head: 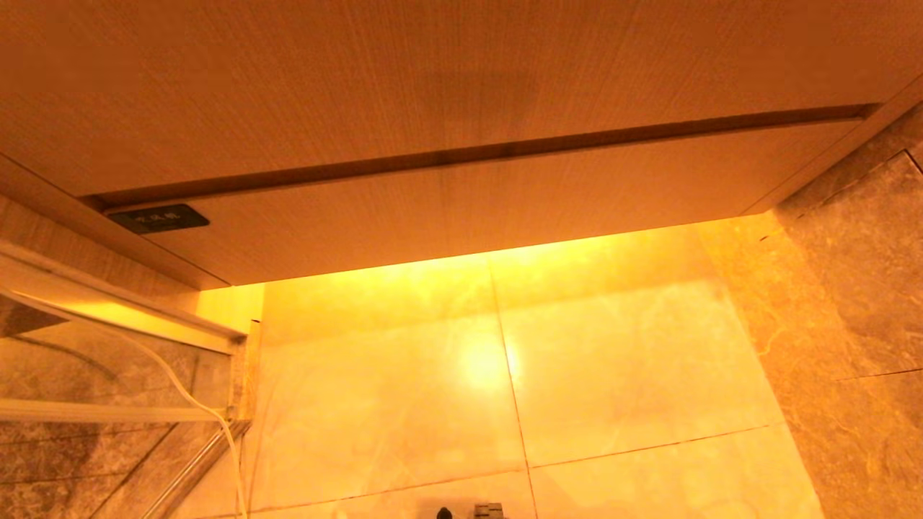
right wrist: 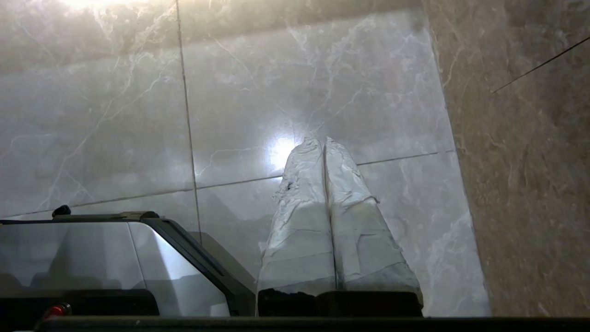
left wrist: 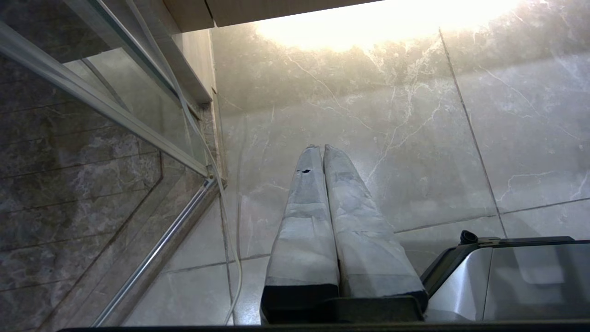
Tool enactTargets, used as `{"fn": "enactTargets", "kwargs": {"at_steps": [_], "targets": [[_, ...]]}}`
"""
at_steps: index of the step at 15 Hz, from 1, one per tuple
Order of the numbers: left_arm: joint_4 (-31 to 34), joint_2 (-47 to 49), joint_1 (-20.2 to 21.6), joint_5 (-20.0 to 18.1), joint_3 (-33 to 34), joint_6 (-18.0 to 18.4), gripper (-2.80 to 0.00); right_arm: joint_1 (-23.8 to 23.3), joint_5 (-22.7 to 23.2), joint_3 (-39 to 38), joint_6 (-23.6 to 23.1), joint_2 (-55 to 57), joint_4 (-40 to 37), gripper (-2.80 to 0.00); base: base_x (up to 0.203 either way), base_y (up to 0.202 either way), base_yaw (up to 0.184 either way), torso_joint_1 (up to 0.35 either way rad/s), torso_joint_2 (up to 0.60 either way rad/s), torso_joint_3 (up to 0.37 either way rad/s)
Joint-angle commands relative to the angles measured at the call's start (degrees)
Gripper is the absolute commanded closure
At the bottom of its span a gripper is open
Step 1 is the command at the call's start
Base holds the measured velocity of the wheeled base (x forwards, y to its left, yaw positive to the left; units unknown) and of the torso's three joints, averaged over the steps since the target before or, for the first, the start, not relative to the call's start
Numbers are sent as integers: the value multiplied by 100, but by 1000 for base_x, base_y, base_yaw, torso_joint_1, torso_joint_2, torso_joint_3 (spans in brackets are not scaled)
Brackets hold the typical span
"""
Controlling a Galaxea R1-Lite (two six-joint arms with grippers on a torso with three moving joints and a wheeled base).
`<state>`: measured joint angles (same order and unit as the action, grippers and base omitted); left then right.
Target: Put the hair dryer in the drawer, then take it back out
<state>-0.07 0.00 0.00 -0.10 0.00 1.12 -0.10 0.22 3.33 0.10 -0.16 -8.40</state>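
Glossy pale marble floor tiles [head: 620, 367] with thin dark grout lines spread out under a warm amber glow, and one bright spot of light is mirrored on them near the middle. Above the floor, in the head view, hangs a light wood-grain cabinet. Its wide, shallow wood-grain drawer [head: 490, 209] is shut flush, a flat handleless front with a small dark rectangular label [head: 159, 218] at its left corner. A dark gap line separates it from the taller plain wood panel [head: 433, 79] above. The hair dryer shows in none of the three views.

To the left stands a clear glass screen in a pale metal frame [head: 115, 339], with a thin white cable [head: 189, 393] trailing down beside it. To the right rises a darker brown marble wall [head: 858, 303].

Neither arm reaches into the head view. The left gripper [left wrist: 321, 146] hangs low over the floor near the glass screen, its two grey tape-wrapped fingers [left wrist: 304, 216] pressed together along their whole length and holding nothing. The right gripper [right wrist: 322, 138] hangs likewise over the tiles, near the brown wall, its wrapped fingers [right wrist: 302, 221] closed tight against each other, empty too. Between the two, the silver-grey edge of the robot's base [right wrist: 115, 258] juts over the floor.
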Motion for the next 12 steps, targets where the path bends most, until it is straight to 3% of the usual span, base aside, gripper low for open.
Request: {"fn": "enactTargets", "kwargs": {"at_steps": [1, 12], "targets": [[-1, 0, 0, 1, 9, 2, 0, 1, 4, 1, -1, 25, -12, 0, 0, 0, 0, 0, 0, 0], [-1, 0, 0, 1, 9, 2, 0, 1, -5, 1, -14, 25, -13, 0, 0, 0, 0, 0, 0, 0]]}}
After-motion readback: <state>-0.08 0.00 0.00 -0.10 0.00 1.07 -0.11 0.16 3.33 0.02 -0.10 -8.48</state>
